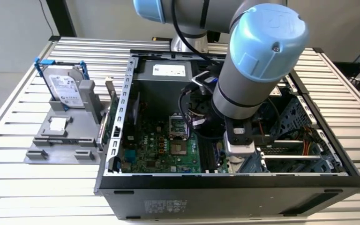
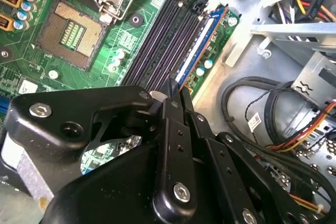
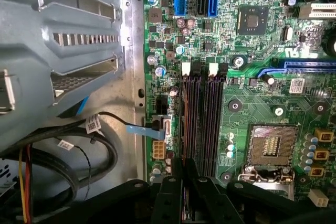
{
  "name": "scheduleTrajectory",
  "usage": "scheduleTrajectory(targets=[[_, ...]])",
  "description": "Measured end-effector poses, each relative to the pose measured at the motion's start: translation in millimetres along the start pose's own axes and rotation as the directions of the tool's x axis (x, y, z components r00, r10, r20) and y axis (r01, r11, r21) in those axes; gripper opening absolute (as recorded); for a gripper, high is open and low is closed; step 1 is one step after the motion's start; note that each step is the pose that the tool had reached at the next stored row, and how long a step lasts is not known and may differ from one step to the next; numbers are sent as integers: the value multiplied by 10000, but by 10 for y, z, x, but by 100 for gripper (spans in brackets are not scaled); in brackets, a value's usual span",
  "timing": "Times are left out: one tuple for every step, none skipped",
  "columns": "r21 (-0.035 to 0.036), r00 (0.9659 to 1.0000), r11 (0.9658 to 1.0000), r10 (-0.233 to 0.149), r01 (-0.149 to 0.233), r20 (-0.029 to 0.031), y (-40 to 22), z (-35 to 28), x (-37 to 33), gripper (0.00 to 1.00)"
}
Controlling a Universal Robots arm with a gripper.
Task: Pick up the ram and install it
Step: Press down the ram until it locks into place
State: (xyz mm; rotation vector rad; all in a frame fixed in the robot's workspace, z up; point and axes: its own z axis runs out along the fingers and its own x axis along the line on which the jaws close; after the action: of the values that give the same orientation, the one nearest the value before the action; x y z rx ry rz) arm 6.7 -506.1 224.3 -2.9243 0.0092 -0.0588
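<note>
Along the outermost of the black memory slots [image 2: 157, 40], on the side toward the bare metal case floor [image 2: 231, 51], the ram [image 2: 203, 38] stands on edge as a long, thin stick; in the second wrist view its top edge reads blue with an orange-brown line beside it, and in the first wrist view it is only a narrow dark strip [image 3: 183, 129] running down the slot row. White latches [image 3: 185, 68] sit at the far end of the slots. The neighbouring slots lie close against it on one side, so room there is tight; on the other side the green motherboard [image 2: 31, 82] ends soon, with a looped bundle of black cables [image 2: 252, 108] and the grey drive cage [image 3: 63, 51] beyond. The CPU socket [image 2: 71, 35] lies well apart, past the slots. The gripper [image 2: 176, 95] sits over the ram's near end, its black fingers [image 3: 173, 187] drawn together with the stick's edge running in between them, clamped on it. In the exterior view the arm [image 1: 255, 70] reaches down into the open computer case [image 1: 230, 185], while a hard drive [image 1: 64, 86] stands on a grey stand outside, toward the exterior view's left
</note>
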Motion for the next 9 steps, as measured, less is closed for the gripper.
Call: scheduleTrajectory(targets=[[5, 10000, 10000, -1, 1, -1, 8, 5, -1, 0], [7, 10000, 10000, 0, 0, -1, 14, 11, -2, 0], [10, 10000, 10000, 0, 0, -2, 16, 18, -3, 0], [9, 10000, 10000, 0, 0, -1, 18, 24, -3, 0], [8, 10000, 10000, 0, 0, -1, 20, 32, -3, 0], [8, 10000, 10000, 0, 0, -1, 22, 40, -4, 0], [7, 10000, 10000, 1, -1, -1, 25, 45, -4, 0], [7, 10000, 10000, 3, -3, -2, 27, 50, -5, 0], [7, 10000, 10000, 6, -6, -3, 28, 54, -6, 0]])
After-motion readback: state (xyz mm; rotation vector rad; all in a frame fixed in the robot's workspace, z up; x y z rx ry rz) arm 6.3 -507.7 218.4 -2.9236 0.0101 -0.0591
